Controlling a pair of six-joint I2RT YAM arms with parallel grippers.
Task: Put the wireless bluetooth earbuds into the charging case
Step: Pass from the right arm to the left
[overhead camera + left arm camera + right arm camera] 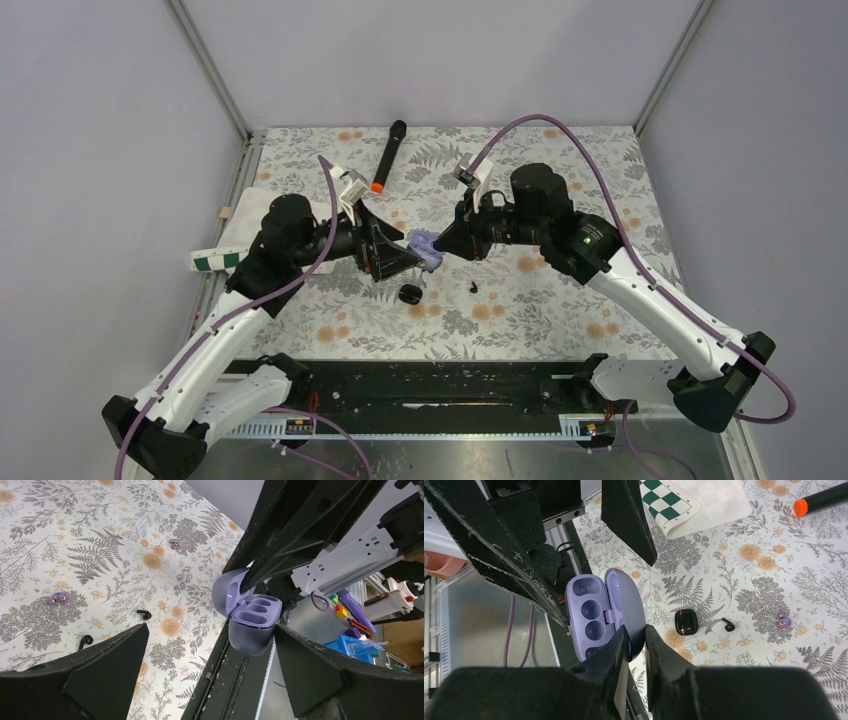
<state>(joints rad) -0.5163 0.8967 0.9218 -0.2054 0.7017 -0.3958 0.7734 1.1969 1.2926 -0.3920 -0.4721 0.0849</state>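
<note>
Two fingers of the right gripper [636, 630] pinch the lid of an open purple case [589, 615]. The left gripper [210, 627] has its fingers wide apart near it. The black charging case [685, 622] and black earbuds [144, 614] lie on the flowery table [749, 580].

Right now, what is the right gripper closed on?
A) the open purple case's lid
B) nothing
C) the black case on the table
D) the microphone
A: in its wrist view the right gripper pinches the open purple charging case by its lid.
</note>
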